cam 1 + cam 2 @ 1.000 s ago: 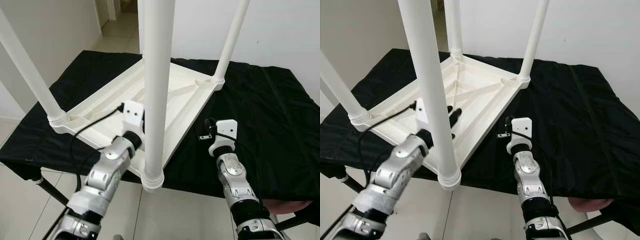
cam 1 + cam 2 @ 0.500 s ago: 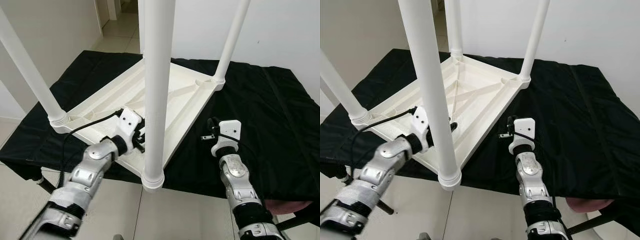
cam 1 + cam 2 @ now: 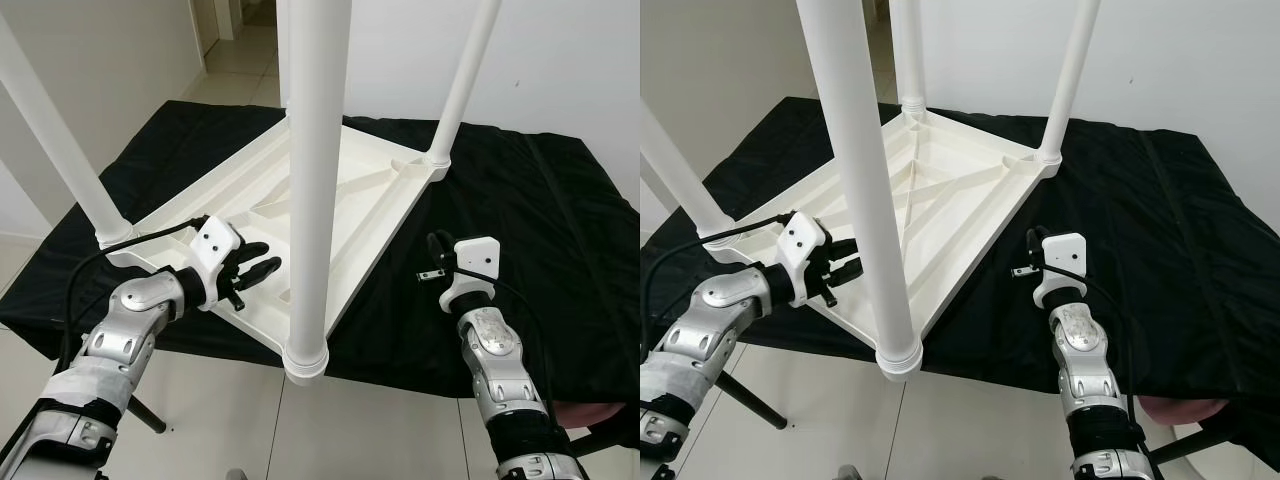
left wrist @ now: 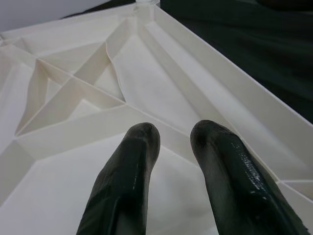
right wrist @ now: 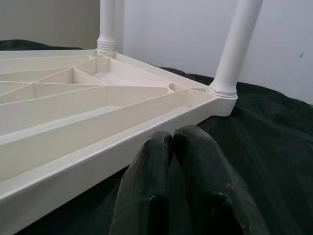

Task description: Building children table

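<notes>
A white plastic children's table (image 3: 350,185) lies upside down on a black cloth, its four legs pointing up. The nearest leg (image 3: 312,180) stands at the front corner, seated in its socket (image 3: 305,358). My left gripper (image 3: 262,258) hovers open over the ribbed underside (image 4: 146,83), just left of that leg, with nothing between its fingers (image 4: 132,171). My right gripper (image 3: 432,246) is shut and empty, low over the cloth beside the table's right rim (image 5: 98,147). The far right leg (image 5: 237,44) rises ahead of it.
The black cloth (image 3: 540,230) covers a low stand whose front edge (image 3: 400,375) drops to a tiled floor (image 3: 330,430). White walls stand close behind and to the left. A doorway (image 3: 230,40) opens at the back left. Bare cloth lies right of the table.
My left gripper has pulled away from the nearest leg, swinging left and lower over the underside, fingers now apart. My right gripper has drifted slightly right.
</notes>
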### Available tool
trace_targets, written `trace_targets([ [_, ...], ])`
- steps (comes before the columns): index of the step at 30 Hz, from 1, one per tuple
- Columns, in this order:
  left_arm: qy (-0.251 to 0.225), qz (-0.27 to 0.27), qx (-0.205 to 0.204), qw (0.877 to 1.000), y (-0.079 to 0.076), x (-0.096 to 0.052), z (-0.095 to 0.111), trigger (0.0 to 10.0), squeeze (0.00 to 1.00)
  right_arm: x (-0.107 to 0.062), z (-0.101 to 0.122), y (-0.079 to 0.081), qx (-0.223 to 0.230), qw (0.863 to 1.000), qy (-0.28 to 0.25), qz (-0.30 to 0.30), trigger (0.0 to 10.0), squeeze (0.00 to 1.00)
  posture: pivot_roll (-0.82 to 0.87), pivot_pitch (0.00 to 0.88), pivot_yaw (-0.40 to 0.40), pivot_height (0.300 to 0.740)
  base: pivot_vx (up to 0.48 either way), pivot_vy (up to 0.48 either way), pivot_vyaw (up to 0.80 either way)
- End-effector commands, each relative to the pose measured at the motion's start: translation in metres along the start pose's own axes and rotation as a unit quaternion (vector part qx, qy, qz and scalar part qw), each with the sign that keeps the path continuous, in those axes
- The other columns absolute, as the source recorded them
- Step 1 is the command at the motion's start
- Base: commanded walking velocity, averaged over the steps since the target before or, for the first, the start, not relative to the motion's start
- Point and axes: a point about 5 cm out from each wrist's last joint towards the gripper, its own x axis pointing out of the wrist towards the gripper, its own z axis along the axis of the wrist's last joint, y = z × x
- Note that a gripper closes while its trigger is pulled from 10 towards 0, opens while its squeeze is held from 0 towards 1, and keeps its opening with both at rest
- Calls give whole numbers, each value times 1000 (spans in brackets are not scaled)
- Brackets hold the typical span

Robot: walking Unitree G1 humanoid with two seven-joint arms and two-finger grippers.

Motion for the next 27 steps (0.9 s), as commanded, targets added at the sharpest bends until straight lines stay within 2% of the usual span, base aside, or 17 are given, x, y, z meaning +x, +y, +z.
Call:
trace_targets([
  [1, 14, -49, -6, 999, -4, -4, -5, 10000, 0, -3, -2, -2, 2, 1000, 6, 1, 10000, 0, -101, 0, 11, 740, 0, 0, 0],
  [2, 44, -81, 3, 996, -4, -6, -11, 10000, 0, -3, 0, -8, -4, 1000, 5, -5, 10000, 0, -101, 0, 12, 740, 0, 0, 0],
  [4, 65, -97, 19, 993, -2, -6, -15, 10000, 0, -4, 2, -11, -6, 1000, 4, -6, 10000, 0, -106, 0, 16, 740, 0, 0, 0],
  [12, 95, -109, 33, 989, 0, -4, -24, 10000, 0, -6, 4, -15, -10, 1000, 3, -9, 10000, 0, -122, 0, 26, 740, 0, 0, 0],
  [13, 101, -112, 33, 988, 0, -4, -26, 10000, 580, -7, 4, -16, -10, 1000, 3, -10, 10000, 0, -122, 0, 26, 740, 0, 0, 0],
  [14, 102, -113, 25, 988, 1, -4, -28, 10000, 1000, -8, 5, -16, -11, 1000, 3, -11, 10000, 0, -129, 0, 32, 740, 0, 0, 0],
  [21, 126, -104, 56, 985, 6, -2, -31, 10000, 1000, -10, 5, -17, -10, 1000, 2, -16, 10000, 0, -134, 0, 40, 740, 0, 0, 0],
  [22, 135, -104, 66, 983, 8, -1, -32, 10000, 0, -11, 5, -18, -11, 1000, 2, -17, 10000, 0, -134, 0, 44, 740, 0, 0, 0],
  [27, 162, -109, 87, 977, 13, 2, -37, 10000, 0, -10, 6, -20, -11, 1000, 0, -22, 10000, 0, -138, 0, 56, 740, 0, 0, 0],
])
